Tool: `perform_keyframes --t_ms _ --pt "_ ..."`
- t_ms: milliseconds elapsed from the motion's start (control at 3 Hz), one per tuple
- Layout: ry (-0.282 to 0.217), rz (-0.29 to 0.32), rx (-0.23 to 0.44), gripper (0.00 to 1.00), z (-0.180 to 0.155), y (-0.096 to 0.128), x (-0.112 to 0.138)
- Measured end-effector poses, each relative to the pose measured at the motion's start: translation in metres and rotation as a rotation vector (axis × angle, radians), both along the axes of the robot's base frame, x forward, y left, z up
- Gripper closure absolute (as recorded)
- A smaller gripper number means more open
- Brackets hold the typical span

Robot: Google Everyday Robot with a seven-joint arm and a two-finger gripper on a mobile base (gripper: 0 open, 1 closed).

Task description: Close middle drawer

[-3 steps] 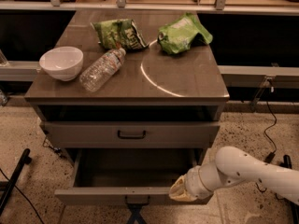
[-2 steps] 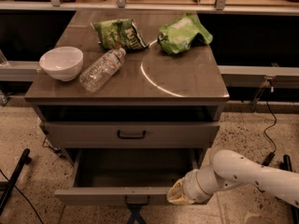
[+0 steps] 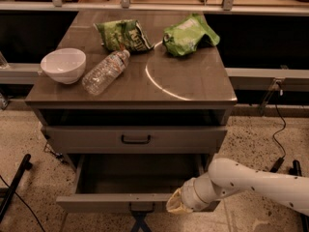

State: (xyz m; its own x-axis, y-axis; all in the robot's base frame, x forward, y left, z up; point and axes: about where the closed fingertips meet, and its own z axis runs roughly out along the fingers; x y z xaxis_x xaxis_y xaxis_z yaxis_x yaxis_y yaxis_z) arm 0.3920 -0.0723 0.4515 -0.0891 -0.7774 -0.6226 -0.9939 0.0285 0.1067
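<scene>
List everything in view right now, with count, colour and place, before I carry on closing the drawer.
bowl: one, white, left side of the cabinet top
bottle: one, clear plastic, lying on its side right of the bowl
dark green bag: one, back of the top, centre
bright green bag: one, back of the top, right
cabinet: one, grey-brown, centre of view
upper drawer: one, grey-brown, dark handle, shut
middle drawer: one, grey-brown, pulled out towards the camera
cable: one, black, floor right of the cabinet
arm: one, white, entering from lower right
end effector: one, cream, at the middle drawer's front panel, right of its handle
</scene>
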Motion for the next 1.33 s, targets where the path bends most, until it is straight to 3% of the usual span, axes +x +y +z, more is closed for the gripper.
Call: perform_keyframes --t_ms 667,1333 --pt "-0.016 0.026 -0.017 1.00 -0.004 0.020 0.026" --pt "-0.065 0.021 0.003 1.00 0.007 0.033 0.060"
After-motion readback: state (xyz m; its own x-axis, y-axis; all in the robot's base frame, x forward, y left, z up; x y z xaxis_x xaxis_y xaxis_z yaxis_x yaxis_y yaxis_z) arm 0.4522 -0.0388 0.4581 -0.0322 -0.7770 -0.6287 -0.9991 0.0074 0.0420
